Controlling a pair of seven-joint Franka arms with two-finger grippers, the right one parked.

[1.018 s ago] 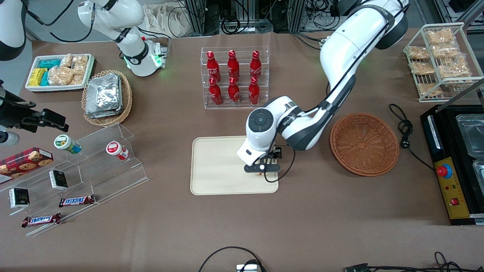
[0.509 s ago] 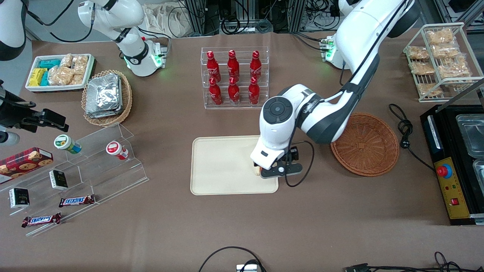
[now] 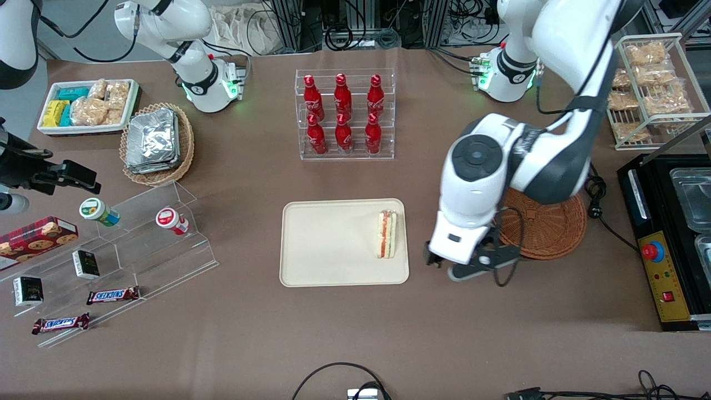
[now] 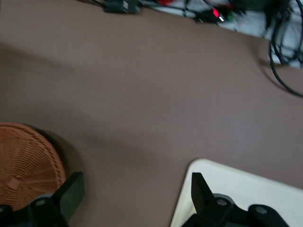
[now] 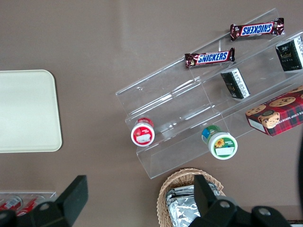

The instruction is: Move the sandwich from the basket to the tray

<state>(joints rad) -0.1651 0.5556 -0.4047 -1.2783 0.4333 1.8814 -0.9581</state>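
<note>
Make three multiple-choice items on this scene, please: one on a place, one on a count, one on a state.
1. Where is the sandwich?
A. in the basket
B. on the tray
C. in the gripper

2. How many red bottles stand in the clear rack?
A. four
B. six
C. eight

3. How is the gripper?
A. open, holding nothing
B. shut on a bottle
C. shut on a bar

Key:
1 B: the sandwich lies on the tray, not in the basket.
2 B: two rows of three red bottles.
3 A: the gripper hangs above the table, fingers apart.
</note>
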